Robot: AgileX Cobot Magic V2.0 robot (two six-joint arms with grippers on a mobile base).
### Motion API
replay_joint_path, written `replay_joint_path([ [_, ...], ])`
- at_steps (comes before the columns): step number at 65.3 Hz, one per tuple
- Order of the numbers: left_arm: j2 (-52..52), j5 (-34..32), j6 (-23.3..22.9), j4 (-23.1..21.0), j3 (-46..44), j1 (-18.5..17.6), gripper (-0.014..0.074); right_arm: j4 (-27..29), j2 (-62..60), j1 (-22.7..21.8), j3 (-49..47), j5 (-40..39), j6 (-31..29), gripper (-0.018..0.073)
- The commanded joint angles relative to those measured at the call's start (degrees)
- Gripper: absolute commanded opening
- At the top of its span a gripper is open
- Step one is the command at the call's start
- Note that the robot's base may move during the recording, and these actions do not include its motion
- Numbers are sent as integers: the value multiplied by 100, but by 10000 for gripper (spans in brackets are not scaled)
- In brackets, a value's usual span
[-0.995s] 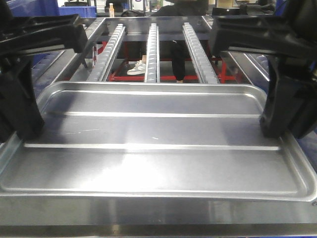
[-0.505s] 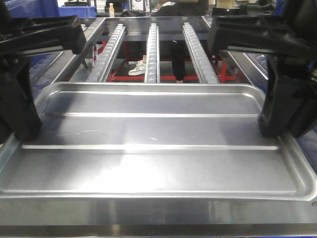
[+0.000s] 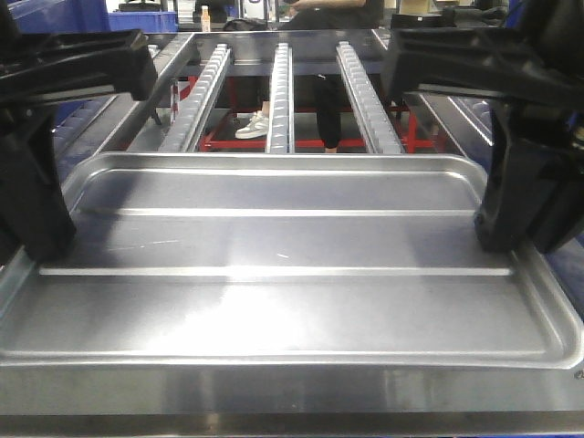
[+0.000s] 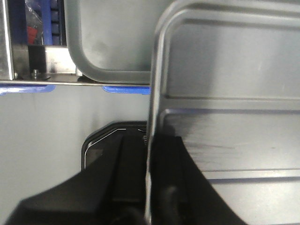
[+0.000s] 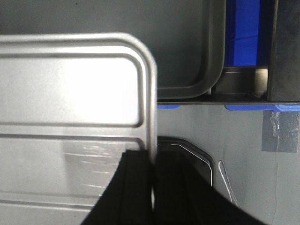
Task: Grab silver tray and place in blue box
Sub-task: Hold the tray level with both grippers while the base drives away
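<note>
Steel table edge point(image 3: 292, 397) crosses the near foreground of the front view. Just behind it is the silver tray point(image 3: 292, 310), its two ribs running left to right across most of the width. The left gripper point(image 3: 41, 233) and right gripper point(image 3: 506, 228) meet its left and right rims, though from the front they show only as black bulk. The wrist views settle it: on each side one black finger point(image 4: 171, 173) sits inside the rim and one outside, clamped on the metal. Whether the tray rests on the table or hangs above it, I cannot tell. Beyond it, only the wrist views show a dull grey tray point(image 5: 187, 47), cut off, and past that a strip of blue plastic point(image 5: 241, 33) too small to identify. Farthest off, the front view alone shows roller rails point(image 3: 280, 91) and someone's legs point(image 3: 324, 109).
</note>
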Motion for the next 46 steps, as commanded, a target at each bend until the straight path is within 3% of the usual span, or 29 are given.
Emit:
replay_joint_path([
  [1,-175,136,-51,204,-167,35,-15,-303,-180,-19,-137,84,-66,58],
  [46,-165,136,-51,204,-167,35,-15,-303,-180,-19,-137,84,-66,58],
])
